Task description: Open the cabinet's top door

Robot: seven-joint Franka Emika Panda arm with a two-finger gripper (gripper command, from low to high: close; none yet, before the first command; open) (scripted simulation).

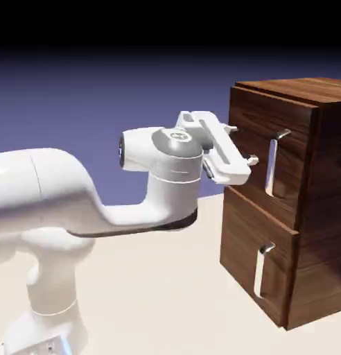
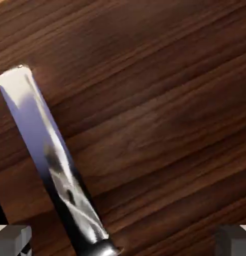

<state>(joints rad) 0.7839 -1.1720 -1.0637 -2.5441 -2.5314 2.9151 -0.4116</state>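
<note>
My end effector (image 1: pixel 241 144) is spread wide, holding nothing, close to the top door (image 1: pixel 267 156) of the cabinet (image 1: pixel 319 208) at the counter's (image 1: pixel 166 291) far right edge. The handle (image 2: pixel 50 160) sits off toward one finger (image 2: pixel 12 240); I should centre it between both before closing, then pull straight.

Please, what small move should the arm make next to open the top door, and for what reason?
Probably shift the claw sideways toward the top door's handle, then advance. Its fingers stand apart and short of the top door, holding nothing. In the hand view the handle lies off-centre, near one fingertip, not midway between the two.
</note>
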